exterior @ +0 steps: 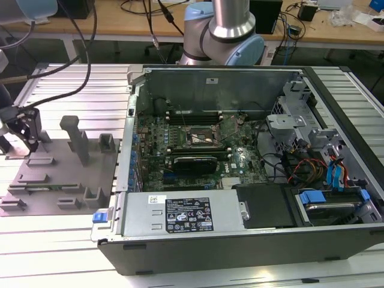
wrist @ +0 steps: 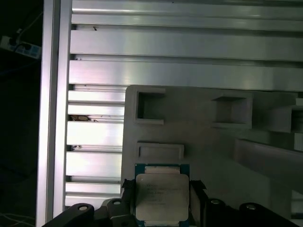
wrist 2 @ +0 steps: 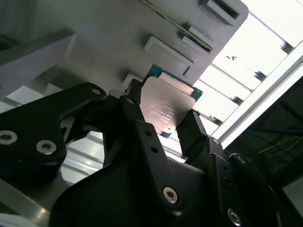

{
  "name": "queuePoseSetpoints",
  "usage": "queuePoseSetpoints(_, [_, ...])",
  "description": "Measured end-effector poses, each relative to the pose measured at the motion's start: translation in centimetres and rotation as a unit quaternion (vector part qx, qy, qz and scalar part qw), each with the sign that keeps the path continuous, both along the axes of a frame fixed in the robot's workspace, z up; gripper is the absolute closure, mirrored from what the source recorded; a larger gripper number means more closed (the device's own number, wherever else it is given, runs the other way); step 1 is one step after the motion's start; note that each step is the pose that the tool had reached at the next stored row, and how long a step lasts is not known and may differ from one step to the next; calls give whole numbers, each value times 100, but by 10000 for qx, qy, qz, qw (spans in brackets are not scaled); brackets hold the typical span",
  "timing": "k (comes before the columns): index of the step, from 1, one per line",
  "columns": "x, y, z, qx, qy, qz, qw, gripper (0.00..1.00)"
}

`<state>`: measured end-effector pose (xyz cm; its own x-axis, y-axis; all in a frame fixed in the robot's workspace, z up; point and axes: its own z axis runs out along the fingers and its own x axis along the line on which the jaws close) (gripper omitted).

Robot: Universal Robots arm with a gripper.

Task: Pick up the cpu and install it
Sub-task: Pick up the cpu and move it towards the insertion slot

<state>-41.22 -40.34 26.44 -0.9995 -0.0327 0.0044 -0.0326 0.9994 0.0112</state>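
At the grey tray (wrist: 213, 151), pincer (wrist: 162, 189) clasps cpu (wrist: 162, 198); lid print illegible

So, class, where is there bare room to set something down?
Bare: the ribbed table at the exterior view's lower left, bordered by the fixture tray and the computer case. Crowded: the case interior, and the tray where the end effector grips the cpu.

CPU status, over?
Gripper shut on the cpu, jaws either side. Chip at the grey tray, not yet installed. Nothing seen blocking.
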Motion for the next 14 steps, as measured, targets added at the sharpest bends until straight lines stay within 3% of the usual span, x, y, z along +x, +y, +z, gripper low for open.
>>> queuePoseSetpoints(14, [0, 0, 309, 0, 0, 0, 10000, 45])
